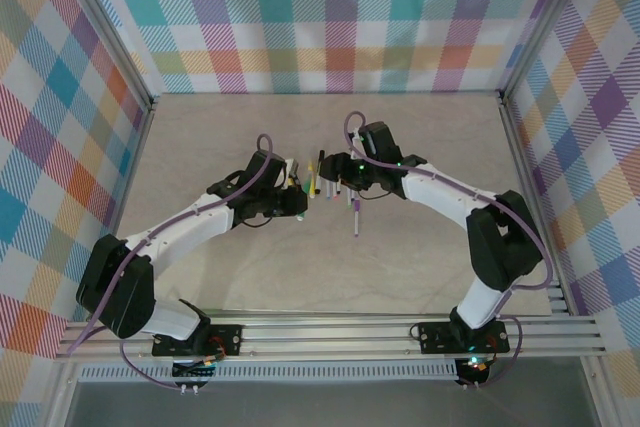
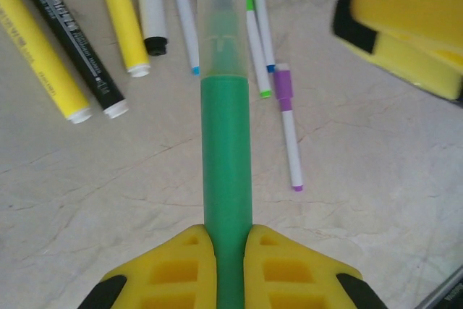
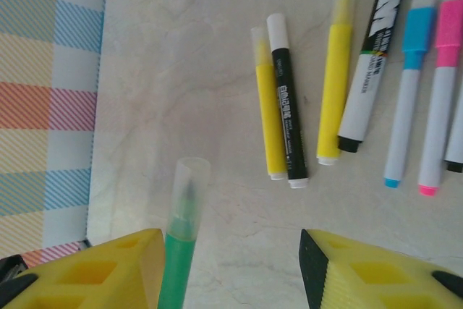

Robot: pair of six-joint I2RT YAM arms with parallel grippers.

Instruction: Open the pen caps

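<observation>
My left gripper (image 2: 229,251) is shut on the barrel of a green highlighter (image 2: 227,157), held above the table. Its translucent cap (image 2: 221,27) sits on the far end. That cap (image 3: 188,197) shows again in the right wrist view, just beside the left finger of my right gripper (image 3: 231,265), which is open and not closed around it. Below lie several pens: two yellow highlighters (image 3: 268,113) (image 3: 335,85), a black marker (image 3: 288,106), a blue-capped pen (image 3: 406,85), a pink-capped pen (image 3: 441,85) and a white pen with a purple cap (image 2: 282,81). From above, both grippers (image 1: 297,185) (image 1: 340,182) meet mid-table.
A black-and-white board marker (image 3: 372,63) lies among the pens. The plaid side wall (image 3: 43,106) stands close on the left of the right wrist view. Metal frame rails (image 1: 330,332) run along the near edge. Bare marbled table (image 1: 250,277) stretches in front of the pens.
</observation>
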